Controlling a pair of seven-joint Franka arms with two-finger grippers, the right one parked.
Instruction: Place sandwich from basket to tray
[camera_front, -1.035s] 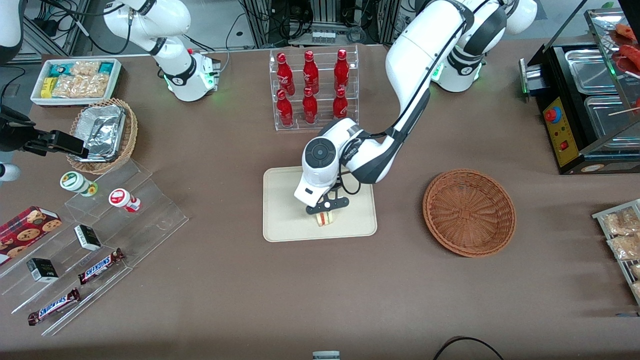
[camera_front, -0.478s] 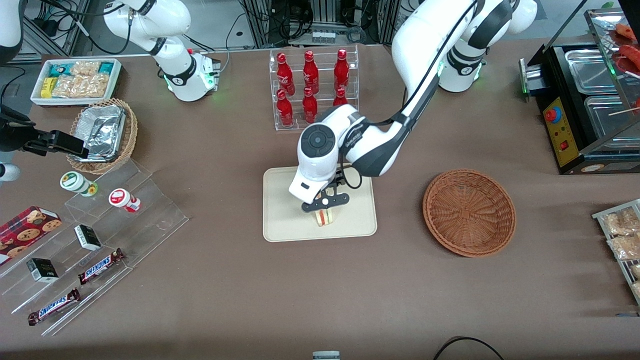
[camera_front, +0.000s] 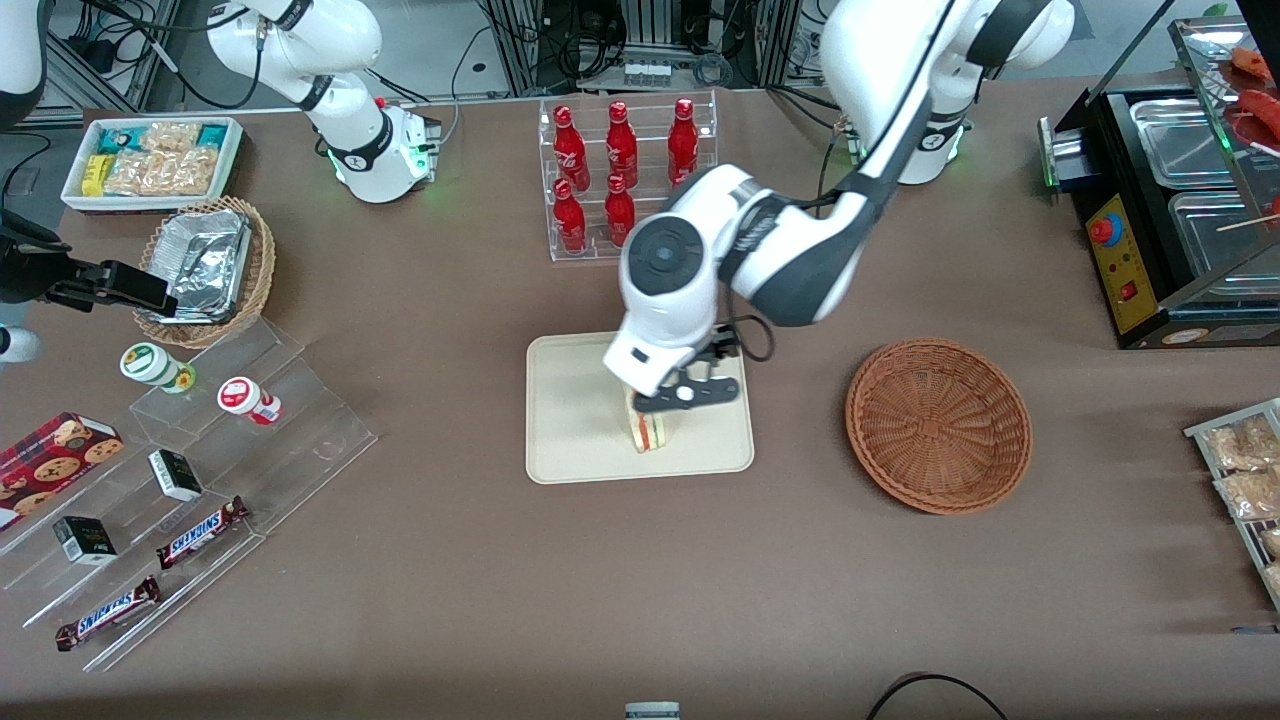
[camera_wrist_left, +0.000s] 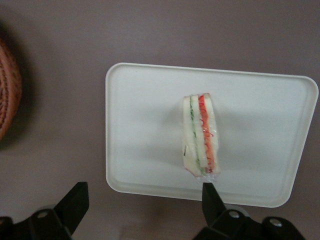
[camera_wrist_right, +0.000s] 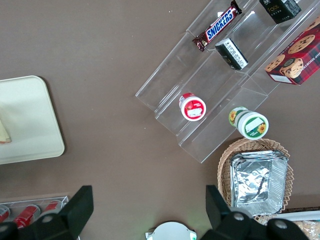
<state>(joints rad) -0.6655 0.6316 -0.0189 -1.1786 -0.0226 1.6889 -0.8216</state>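
Cream-beige tray (camera_front: 570, 420) flat on the brown bench (camera_front: 450, 580), one sandwich (camera_front: 650, 432) standing on edge upon it, close to the rim nearer the front camera and about midway between the tray's ends, red and green layers showing. Gripper (camera_front: 672, 400) raised above the sandwich, fingers (camera_wrist_left: 75, 202) spread wide and clear of the bread, nothing held. One reddish-brown woven basket (camera_front: 938, 425) well apart from the tray toward the working arm's end, nothing seen inside. Bare bench between tray and basket, and a broad bare stretch nearer the front camera. Six red bottles (camera_front: 620, 180) in a clear rack farther from the front camera than the tray, partly covered by the arm. Toward the parked arm's end: clear stepped shelf (camera_front: 200, 470) with two Snickers bars (camera_front: 200, 532), two round tubs (camera_front: 150, 362), two small dark boxes; one tan wicker basket (camera_front: 205, 270) holding a foil container
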